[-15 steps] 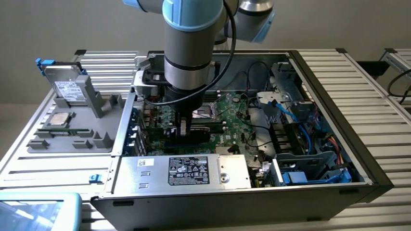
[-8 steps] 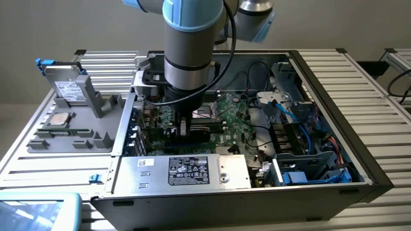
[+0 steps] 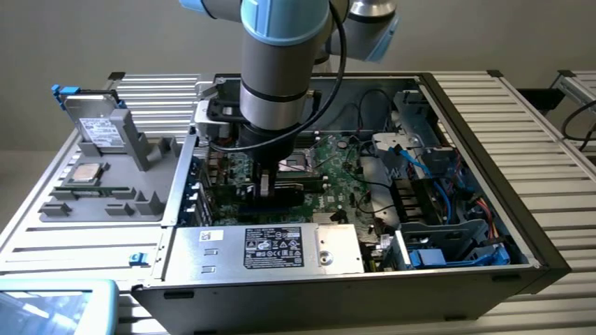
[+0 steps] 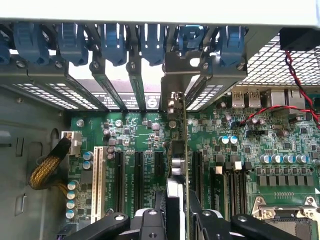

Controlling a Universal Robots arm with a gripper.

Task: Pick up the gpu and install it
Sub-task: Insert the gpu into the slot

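The gpu stands edge-on between my gripper's black fingers, directly over a black expansion slot of the green motherboard. Its silver end bracket sits in line with the rear slot openings under the blue clips. In the exterior view my gripper reaches straight down into the open computer case, shut on the dark card low over the motherboard. Whether the card's edge is seated in the slot is hidden.
A silver power supply lies along the case's near side. Blue cables and drive bays fill the exterior view's right. A grey fixture on the exterior view's left holds a white-labelled drive box and a processor chip. The processor socket is beside the slots.
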